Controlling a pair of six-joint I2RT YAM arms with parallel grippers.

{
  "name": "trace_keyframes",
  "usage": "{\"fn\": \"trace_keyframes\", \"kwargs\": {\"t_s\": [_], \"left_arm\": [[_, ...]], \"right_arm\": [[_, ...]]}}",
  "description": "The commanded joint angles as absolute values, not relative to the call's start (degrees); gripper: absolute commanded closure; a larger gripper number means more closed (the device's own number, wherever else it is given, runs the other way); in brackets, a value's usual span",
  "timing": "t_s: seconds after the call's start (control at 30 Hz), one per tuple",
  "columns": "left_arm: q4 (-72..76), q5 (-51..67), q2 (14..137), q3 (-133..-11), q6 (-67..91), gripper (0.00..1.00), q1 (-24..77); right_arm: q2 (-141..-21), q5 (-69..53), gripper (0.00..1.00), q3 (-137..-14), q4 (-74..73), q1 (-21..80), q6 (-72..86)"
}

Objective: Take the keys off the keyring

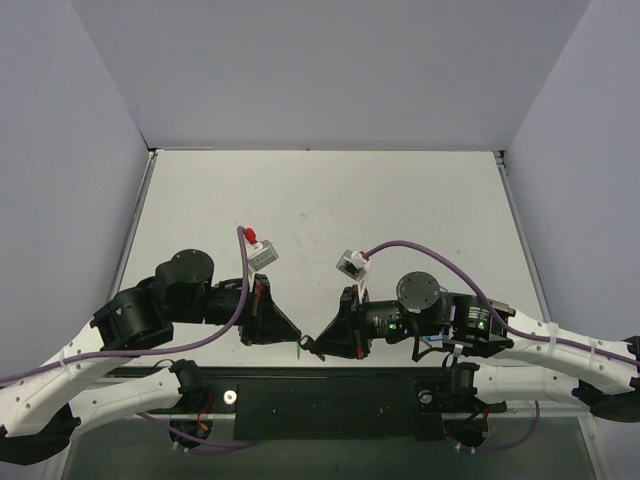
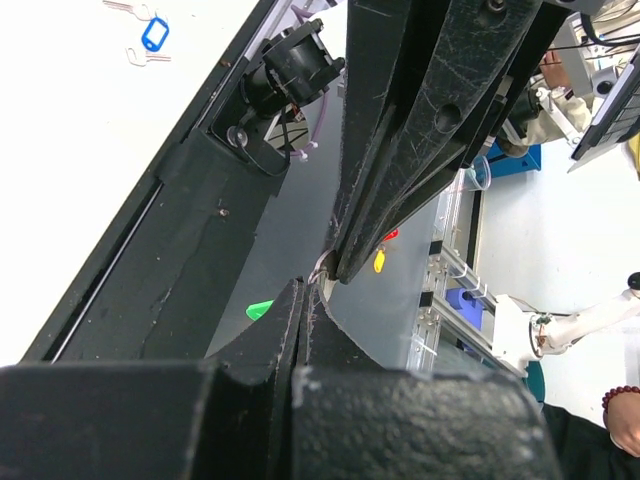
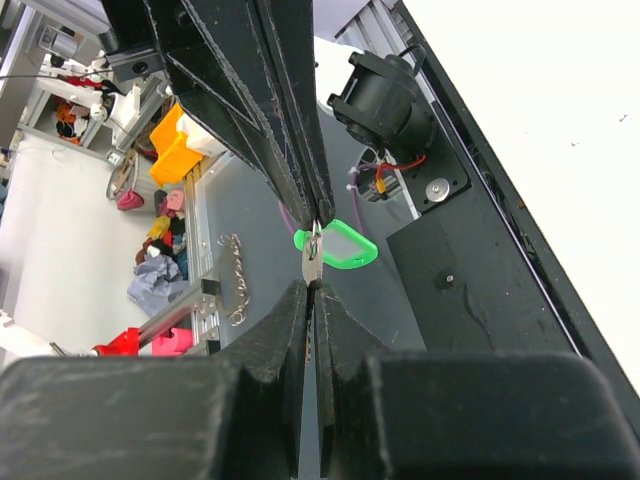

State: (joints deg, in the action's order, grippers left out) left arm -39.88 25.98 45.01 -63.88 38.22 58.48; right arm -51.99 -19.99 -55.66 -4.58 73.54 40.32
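Note:
My two grippers meet tip to tip above the table's near edge. My right gripper (image 3: pixel 312 288) is shut on the small silver key (image 3: pixel 312 262). The key hangs from the thin keyring (image 3: pixel 318 232), and the bright green tag (image 3: pixel 340 245) hangs beside it. My left gripper (image 2: pixel 302 288) is shut, and in the right wrist view its fingers (image 3: pixel 300 150) pinch the ring from the other side. In the left wrist view I see a bit of the ring (image 2: pixel 322 268) and a corner of the green tag (image 2: pixel 259 310). In the top view the left gripper (image 1: pixel 299 340) and right gripper (image 1: pixel 319 345) touch, with a green speck (image 1: pixel 299 352) below.
The blue-tagged key (image 2: pixel 152 35) lies on the white table, away from both grippers. The black base rail (image 1: pixel 320 395) runs along the near edge right under the grippers. Grey walls enclose the table on three sides.

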Motion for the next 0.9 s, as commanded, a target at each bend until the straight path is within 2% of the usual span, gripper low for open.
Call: {"fn": "trace_keyframes", "kwargs": {"t_s": [0.0, 0.13, 0.3, 0.37, 0.7, 0.87], "left_arm": [[-41.8, 26.5, 46.5, -64.5, 37.0, 1.00, 59.1], [-41.4, 25.8, 45.9, -64.1, 37.3, 1.00, 59.1], [-39.8, 24.7, 44.7, -63.5, 38.1, 1.00, 59.1], [-39.4, 24.4, 44.5, -63.3, 38.4, 1.00, 59.1], [-38.5, 24.0, 44.3, -62.9, 39.1, 1.00, 59.1], [-38.4, 23.8, 44.1, -63.0, 39.1, 1.00, 59.1]], "right_arm": [[-53.0, -20.4, 1.00, -60.2, 3.5, 73.0, 39.4], [-53.3, -19.7, 1.00, -59.7, 3.7, 73.0, 39.8], [-53.2, -19.6, 0.84, -58.1, 6.1, 72.9, 41.2], [-53.4, -19.8, 0.81, -57.5, 7.0, 72.9, 41.7], [-53.4, -19.9, 0.85, -56.9, 7.7, 72.9, 42.2], [-53.4, -19.9, 0.95, -56.1, 8.1, 72.9, 42.5]]}}
